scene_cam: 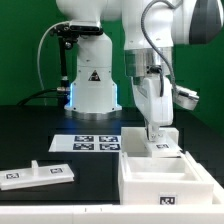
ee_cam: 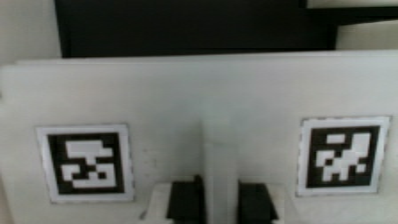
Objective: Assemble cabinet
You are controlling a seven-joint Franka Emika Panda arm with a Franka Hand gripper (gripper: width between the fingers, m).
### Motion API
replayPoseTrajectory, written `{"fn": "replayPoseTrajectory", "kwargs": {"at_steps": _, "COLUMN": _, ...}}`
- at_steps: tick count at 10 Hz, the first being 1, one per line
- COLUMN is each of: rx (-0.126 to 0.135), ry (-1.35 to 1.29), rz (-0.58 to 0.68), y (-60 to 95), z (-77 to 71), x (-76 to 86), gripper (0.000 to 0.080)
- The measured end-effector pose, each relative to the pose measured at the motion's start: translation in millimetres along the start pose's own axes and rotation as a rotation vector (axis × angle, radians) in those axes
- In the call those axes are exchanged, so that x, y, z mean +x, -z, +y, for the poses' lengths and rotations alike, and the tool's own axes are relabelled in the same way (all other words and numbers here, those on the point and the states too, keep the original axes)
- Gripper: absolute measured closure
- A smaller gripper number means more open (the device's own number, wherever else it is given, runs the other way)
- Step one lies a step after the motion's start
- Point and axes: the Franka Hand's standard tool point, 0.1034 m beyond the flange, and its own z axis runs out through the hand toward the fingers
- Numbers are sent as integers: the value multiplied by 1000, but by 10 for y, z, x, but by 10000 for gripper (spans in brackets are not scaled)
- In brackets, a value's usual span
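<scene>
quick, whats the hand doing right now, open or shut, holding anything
hand: closed, pinching the thin ridge on the white tagged panel

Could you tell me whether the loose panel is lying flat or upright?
Flat: the panel lies on the table, its tags facing up.

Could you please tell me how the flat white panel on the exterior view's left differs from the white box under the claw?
The panel lies low and flat; the box stands taller, walled and open-topped. The panel sits apart from the arm; the box has the shut claw down at its far side. Both are white with black-and-white tags.
</scene>
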Motion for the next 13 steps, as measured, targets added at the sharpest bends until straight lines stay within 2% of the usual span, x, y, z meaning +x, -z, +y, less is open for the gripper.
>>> {"fn": "replayPoseTrajectory", "kwargs": {"at_steps": 5, "rx": 0, "ry": 0, "rz": 0, "y": 0, "z": -1, "x": 0, "gripper": 734}}
{"fn": "replayPoseTrajectory", "kwargs": {"at_steps": 9, "rx": -1, "ry": -14, "rz": 1, "y": -5, "z": 4, "x": -60, "gripper": 734}}
{"fn": "replayPoseTrajectory", "kwargs": {"at_steps": 10, "rx": -6, "ry": -16, "rz": -2, "y": -4, "z": 4, "x": -64, "gripper": 734}}
{"fn": "replayPoseTrajectory", "kwargs": {"at_steps": 12, "rx": -37, "ry": -60, "rz": -8, "y": -4, "z": 11, "x": -120, "gripper": 734}}
{"fn": "replayPoseTrajectory", "kwargs": {"at_steps": 13, "rx": -37, "ry": -54, "rz": -12, "y": 1, "z": 5, "x": -103, "gripper": 734}}
